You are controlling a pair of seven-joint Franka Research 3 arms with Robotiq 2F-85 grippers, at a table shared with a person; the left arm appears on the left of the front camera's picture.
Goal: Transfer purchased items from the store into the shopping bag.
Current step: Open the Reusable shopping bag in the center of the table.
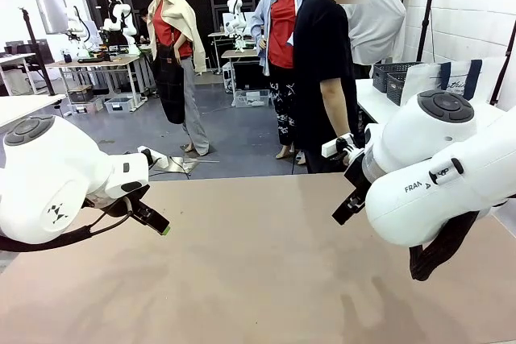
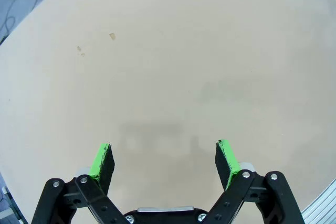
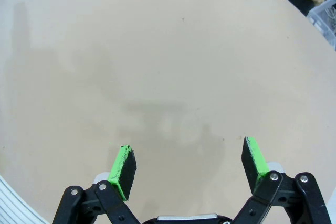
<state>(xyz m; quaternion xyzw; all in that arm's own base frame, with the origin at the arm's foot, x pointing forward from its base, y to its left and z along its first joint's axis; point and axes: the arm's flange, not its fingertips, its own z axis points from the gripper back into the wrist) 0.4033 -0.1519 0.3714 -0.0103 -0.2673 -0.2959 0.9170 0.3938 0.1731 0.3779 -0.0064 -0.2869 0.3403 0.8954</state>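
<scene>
1. Left wrist view: the left gripper [image 2: 165, 160] hangs wide and empty over the table [image 2: 173, 51].
2. The right gripper [image 3: 189, 165] is likewise wide, holding nothing.
3. With no purchase within reach, a grasp now would likely close on air.
4. The shopping bag [image 1: 459, 80] appears to stand on a side table [image 1: 375, 102] at far right, behind the right arm [image 1: 451, 175] and well apart from both grippers; reaching for it risks brushing the person [image 1: 322, 62].

The shopping bag [image 1: 427, 78] stands upright just to the right of the dark lattice basket [image 1: 393, 78], close against it. It is whitish cloth with dark navy strap handles and faint dark script. Its lower part is hidden.
</scene>
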